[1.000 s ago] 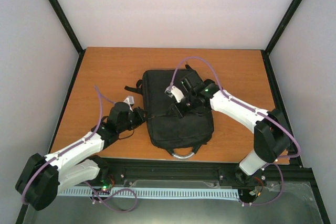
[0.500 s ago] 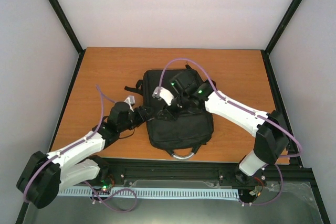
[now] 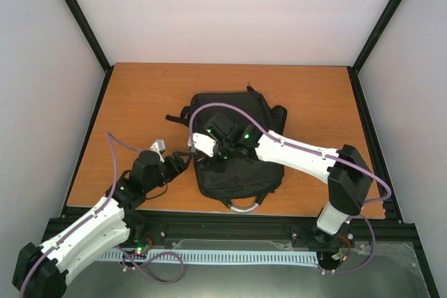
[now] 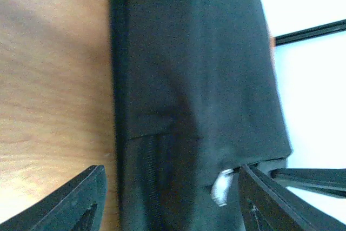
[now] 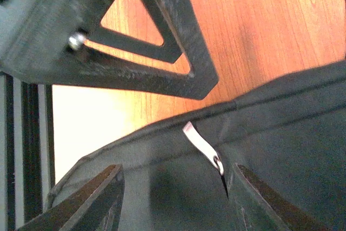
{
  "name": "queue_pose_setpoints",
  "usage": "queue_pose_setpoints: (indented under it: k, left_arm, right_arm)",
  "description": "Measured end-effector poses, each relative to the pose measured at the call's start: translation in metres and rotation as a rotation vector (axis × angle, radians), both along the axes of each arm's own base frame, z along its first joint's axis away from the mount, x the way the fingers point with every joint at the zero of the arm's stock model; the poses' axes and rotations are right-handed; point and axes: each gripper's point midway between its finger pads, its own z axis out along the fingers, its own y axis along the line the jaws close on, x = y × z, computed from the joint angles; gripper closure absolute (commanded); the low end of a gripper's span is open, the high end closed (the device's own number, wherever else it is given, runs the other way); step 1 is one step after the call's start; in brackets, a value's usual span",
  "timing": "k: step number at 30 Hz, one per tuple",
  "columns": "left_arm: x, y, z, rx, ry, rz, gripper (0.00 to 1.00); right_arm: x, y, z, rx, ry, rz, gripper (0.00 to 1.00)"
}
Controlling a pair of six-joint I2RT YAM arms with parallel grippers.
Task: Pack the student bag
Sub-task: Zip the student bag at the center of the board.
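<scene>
The student bag [image 3: 237, 146] is a large black backpack lying flat at the middle of the table, its silvery handle [image 3: 242, 206] toward the near edge. My left gripper [image 3: 181, 162] is open at the bag's left edge; in the left wrist view its fingers [image 4: 81, 204] straddle the bag's side fabric [image 4: 194, 79], with a white zip pull [image 4: 220, 187] near the right finger. My right gripper [image 3: 197, 150] is open just above the same edge. In the right wrist view the zip pull [image 5: 201, 147] lies on the bag [image 5: 270, 123] between its fingers [image 5: 92, 204], gripped by neither.
The left gripper's black finger frame [image 5: 135, 41] fills the top of the right wrist view, very close. Black straps [image 3: 178, 116] stick out from the bag's far left. Bare wooden table [image 3: 140, 102] surrounds the bag, and a black rail [image 3: 223, 225] runs along the near edge.
Both grippers have gone from shut to open. The right arm swung left across the bag to its left edge. The left arm drew back toward the near left.
</scene>
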Motion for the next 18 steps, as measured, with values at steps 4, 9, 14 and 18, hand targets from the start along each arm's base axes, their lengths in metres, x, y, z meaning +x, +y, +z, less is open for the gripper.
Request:
queue_pose_setpoints:
  k: [4,9,14,18]
  left_arm:
    - [-0.013,0.009,-0.024,0.017,0.064,0.016,0.41]
    - [-0.018,0.01,-0.038,0.019,0.104,0.015,0.45]
    - [-0.019,0.01,-0.041,0.018,0.116,0.015,0.45]
    - [-0.019,0.01,-0.041,0.017,0.114,0.016,0.45]
  right_arm:
    - [-0.005,0.014,-0.003,-0.033,-0.089,0.043,0.46]
    - [-0.001,0.028,-0.015,-0.089,-0.171,0.055,0.49]
    - [0.012,0.034,-0.03,-0.157,-0.229,0.018,0.64]
    - [0.025,0.032,-0.032,-0.183,-0.263,-0.043,0.7]
